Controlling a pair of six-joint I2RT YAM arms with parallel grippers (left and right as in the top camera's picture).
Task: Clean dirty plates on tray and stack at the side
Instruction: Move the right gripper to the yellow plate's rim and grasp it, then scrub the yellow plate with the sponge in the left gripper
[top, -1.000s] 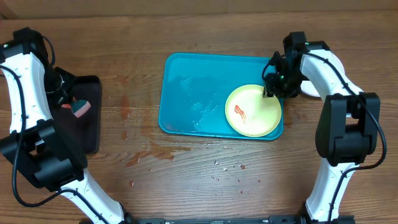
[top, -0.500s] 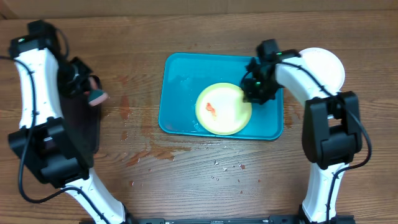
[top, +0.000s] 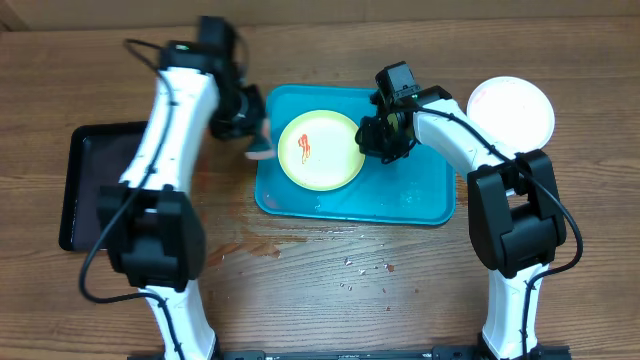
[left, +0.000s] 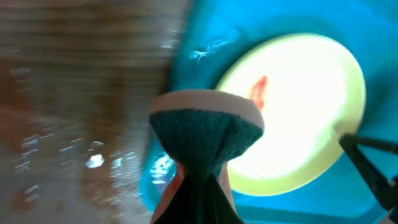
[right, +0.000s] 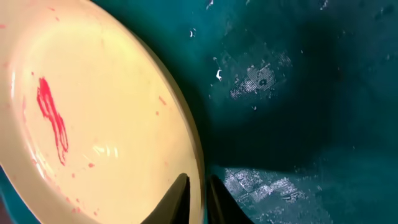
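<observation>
While the table (top: 300, 300) carries everything, the work is on the tray (top: 420, 195) at its middle. The black tray (top: 90, 190) sits well apart at the left with nothing in it that I can see. A white plate (top: 510, 108) lies on the wood off the tray's far right corner, which I take to be the stacking place. I cannot tell whether another plate lies under it.

One yellow-green plate (top: 325, 165) is in the left half of the tray, face up. My right gripper (top: 378, 135) is pinched on its right rim, one finger above and one below. I judge that grip is there to keep the plate from sliding when it is wiped.

My left gripper (left: 196, 193) is clamped on a sponge (left: 205, 127), its dark scrubbing face pointing ahead. The sponge hangs over the tray's left edge, just beside the plate's left rim. From these views it looks clear of the plate, though the wrist picture is blurred. The red smear (top: 306, 147) runs down the plate's middle, unwiped.

My left arm stretches in from the left, its wrist by the tray's left edge. My right arm bends in over the tray's right edge, its wrist tipped down at the rim.
</observation>
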